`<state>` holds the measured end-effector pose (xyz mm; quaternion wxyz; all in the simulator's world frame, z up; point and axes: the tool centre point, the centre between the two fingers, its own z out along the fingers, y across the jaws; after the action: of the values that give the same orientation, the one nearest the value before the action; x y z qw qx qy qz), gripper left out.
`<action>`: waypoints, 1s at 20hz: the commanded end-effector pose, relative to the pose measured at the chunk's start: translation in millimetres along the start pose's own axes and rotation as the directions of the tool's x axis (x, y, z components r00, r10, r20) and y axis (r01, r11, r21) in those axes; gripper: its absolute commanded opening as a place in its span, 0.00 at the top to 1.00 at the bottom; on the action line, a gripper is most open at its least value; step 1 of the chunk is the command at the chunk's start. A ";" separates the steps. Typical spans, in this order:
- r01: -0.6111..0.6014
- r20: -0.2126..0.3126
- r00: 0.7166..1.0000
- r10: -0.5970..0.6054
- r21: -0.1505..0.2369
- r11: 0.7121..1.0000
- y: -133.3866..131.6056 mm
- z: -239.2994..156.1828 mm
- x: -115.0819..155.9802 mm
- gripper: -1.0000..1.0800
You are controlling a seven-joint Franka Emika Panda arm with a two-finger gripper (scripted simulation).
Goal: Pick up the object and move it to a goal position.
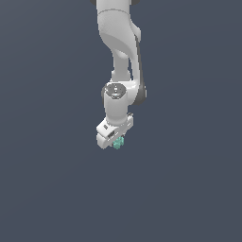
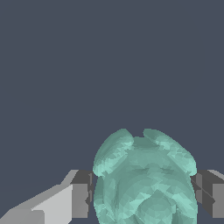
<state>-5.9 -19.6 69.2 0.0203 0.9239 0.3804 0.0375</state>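
Now fingers clenched on object, pads flanking both sides. I judge: hold squeeze steady, carry smoothly to goal, no jerks.

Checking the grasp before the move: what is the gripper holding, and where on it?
The gripper holds the teal-green object by its two opposite sides, one finger against each.

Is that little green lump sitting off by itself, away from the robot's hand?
No, in the wrist view the teal lump sits right between the hand's two dark fingers, which press against both its sides.
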 end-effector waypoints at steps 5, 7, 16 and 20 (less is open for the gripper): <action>-0.051 -0.137 0.990 0.029 -0.160 0.986 50.7 -75.1 50.5 1.00; -0.078 -0.192 0.981 0.034 -0.222 0.972 68.2 -109.5 67.2 1.00; -0.222 -0.418 0.908 0.015 -0.451 0.865 116.9 -273.2 112.0 1.00; -0.271 -0.477 0.879 -0.003 -0.505 0.820 122.3 -324.0 116.5 1.00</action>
<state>134.3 -21.4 388.1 0.1877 0.8728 0.2851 0.3488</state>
